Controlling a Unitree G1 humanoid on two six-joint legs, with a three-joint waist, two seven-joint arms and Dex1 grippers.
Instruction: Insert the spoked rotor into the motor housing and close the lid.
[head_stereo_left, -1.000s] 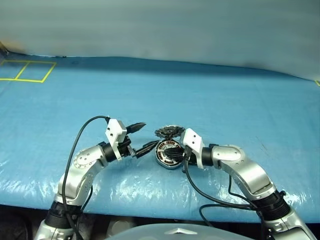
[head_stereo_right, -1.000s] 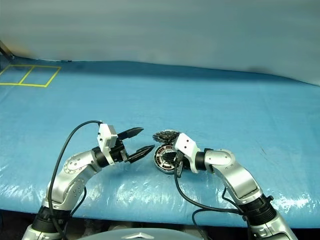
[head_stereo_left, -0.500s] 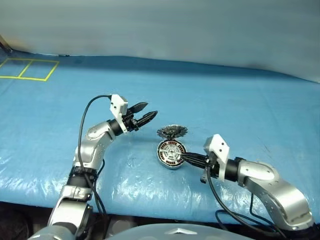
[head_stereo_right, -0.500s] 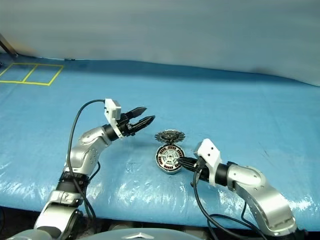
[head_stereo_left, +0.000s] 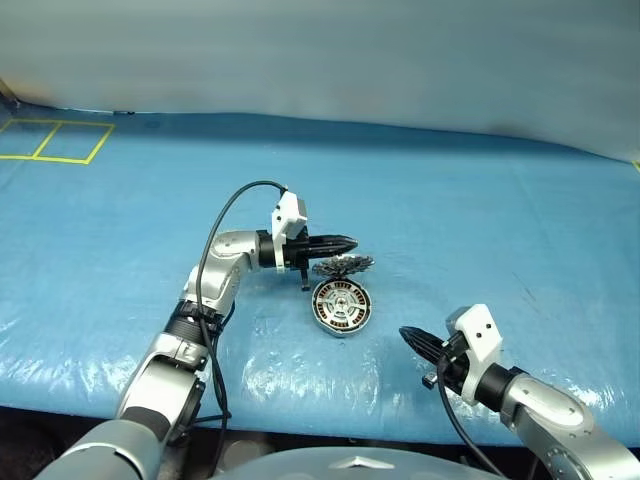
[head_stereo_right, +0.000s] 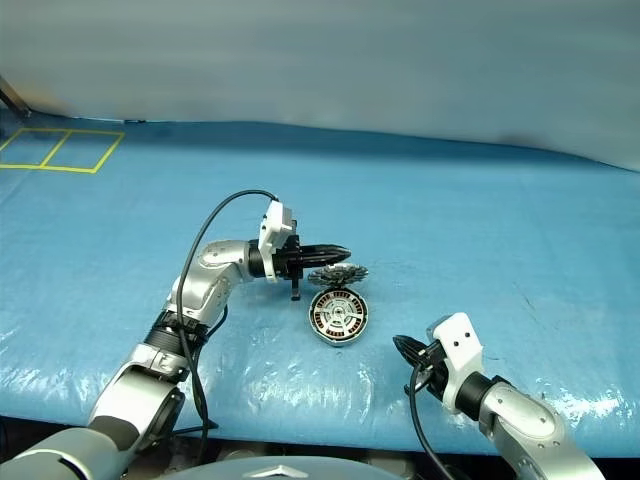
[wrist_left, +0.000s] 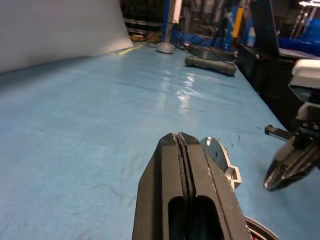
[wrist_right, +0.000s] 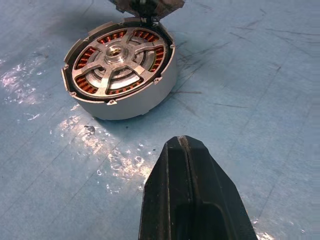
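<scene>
Left eye view: wide blue plastic-sheeted worktop (head_stereo_left: 470, 210), yellow taped squares (head_stereo_left: 55, 140) at far left corner. Near the front middle, short round silver-grey metal motor housing (head_stereo_left: 342, 308), copper windings around the hub, silver spoked rotor (wrist_right: 116, 62) seated inside. Hinged round lid (head_stereo_left: 343, 266) standing open at the housing's far edge, toothed inner face visible. Left claw (head_stereo_left: 350, 243) clenched, empty, pointing level toward the lid, tips just beside it. Right claw (head_stereo_left: 406, 334) clenched, empty, near the housing, apart from it.
</scene>
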